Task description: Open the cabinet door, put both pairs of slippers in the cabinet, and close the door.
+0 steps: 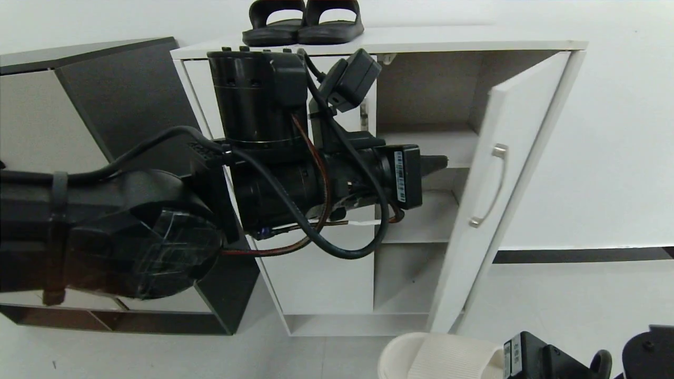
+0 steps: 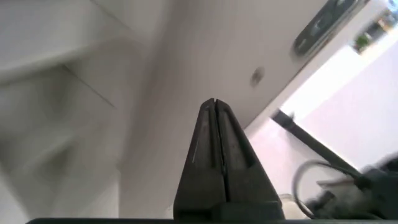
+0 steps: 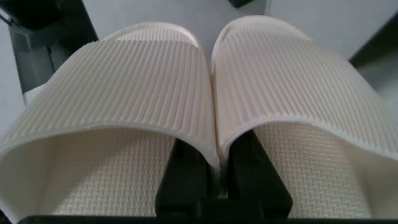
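Bright, even room light falls on the white cabinet point(image 1: 400, 39), whose open compartment point(image 1: 421, 89) lies in soft shadow. Around the left hand point(image 2: 214, 102) the shelves point(image 2: 56, 56) are smeared, perhaps from motion. The cream slippers point(image 3: 149, 81) show crisp ribs, dark under their straps.

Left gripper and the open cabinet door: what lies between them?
Nothing in the head view: a bare gap separates the left gripper from the door, with a shelf behind.

L arm stretched fwd across my head cam, wrist level. Left claw point(image 1: 441, 161) fingers pressed flat together, nothing btwn them. R arm low. Right claw point(image 3: 221, 186) clamped on cream slippers point(image 3: 143, 93), one finger inside each.
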Controlling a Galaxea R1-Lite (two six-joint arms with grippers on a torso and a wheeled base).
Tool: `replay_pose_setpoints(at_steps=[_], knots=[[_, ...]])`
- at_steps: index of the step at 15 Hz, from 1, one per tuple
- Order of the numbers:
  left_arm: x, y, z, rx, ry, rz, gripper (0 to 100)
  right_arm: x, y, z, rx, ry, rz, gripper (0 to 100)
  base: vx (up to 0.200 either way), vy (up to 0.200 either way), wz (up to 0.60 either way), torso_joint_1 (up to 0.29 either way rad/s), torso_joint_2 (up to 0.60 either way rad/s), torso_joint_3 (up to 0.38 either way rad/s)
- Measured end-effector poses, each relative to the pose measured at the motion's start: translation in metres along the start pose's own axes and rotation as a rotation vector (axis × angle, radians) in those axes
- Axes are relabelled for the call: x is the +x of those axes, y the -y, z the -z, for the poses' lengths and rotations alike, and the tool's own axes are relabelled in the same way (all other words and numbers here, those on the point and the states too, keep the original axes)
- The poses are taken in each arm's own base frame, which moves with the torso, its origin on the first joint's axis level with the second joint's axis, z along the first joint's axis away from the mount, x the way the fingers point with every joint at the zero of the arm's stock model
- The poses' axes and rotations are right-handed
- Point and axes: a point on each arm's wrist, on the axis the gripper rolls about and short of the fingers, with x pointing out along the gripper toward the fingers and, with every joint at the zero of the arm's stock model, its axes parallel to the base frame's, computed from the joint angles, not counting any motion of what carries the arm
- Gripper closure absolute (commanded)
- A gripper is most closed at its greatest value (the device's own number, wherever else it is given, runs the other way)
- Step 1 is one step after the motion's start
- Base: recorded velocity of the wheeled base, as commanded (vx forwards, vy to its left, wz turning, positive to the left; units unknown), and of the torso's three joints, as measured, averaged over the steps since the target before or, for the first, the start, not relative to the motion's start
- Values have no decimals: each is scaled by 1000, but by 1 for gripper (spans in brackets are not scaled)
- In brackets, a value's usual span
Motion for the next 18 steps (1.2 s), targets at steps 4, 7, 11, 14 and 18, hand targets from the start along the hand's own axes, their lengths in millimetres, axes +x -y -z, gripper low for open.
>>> replay_pose_setpoints(at_steps=[4, 7, 11, 14, 18], knots=[[-18, -6, -9, 7, 44, -74, 100, 4, 4, -7, 43, 16, 37, 100, 0, 0, 0, 0, 0, 0], [-55, -18, -19, 8, 99, -228, 100, 27, 17, -29, 195, 76, 304, 100, 0, 0, 0, 0, 0, 0], [-125, -10, -5, 4, 129, -509, 100, 57, 43, -50, 292, 141, 604, 100, 0, 0, 0, 0, 0, 0], [-192, 0, 23, 64, 132, -913, 100, 67, 57, -50, 305, 130, 685, 100, 0, 0, 0, 0, 0, 0], [-291, 21, 79, 138, 130, -1371, 100, 70, 63, -48, 310, 119, 705, 100, 0, 0, 0, 0, 0, 0]])
